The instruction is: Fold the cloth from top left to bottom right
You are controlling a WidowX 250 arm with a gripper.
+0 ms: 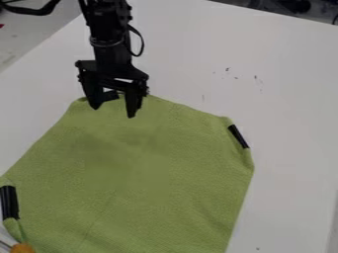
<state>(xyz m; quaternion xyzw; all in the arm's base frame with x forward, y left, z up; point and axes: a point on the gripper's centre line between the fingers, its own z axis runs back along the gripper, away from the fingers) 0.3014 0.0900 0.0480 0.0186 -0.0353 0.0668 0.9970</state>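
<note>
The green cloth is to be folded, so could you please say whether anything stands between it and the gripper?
Nothing visible stands between the gripper and the green cloth, whose top edge it hangs over. The left black piece and right black piece sit aside, at the cloth's side edges.

The cloth (pixel 145 163) lies on the table (pixel 284 99), a left clip (pixel 9 202) and right clip (pixel 238 136) seemingly at its edges.

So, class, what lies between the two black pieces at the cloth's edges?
Only green cloth lies between the left black piece and the right black piece, in the camera view.
</note>
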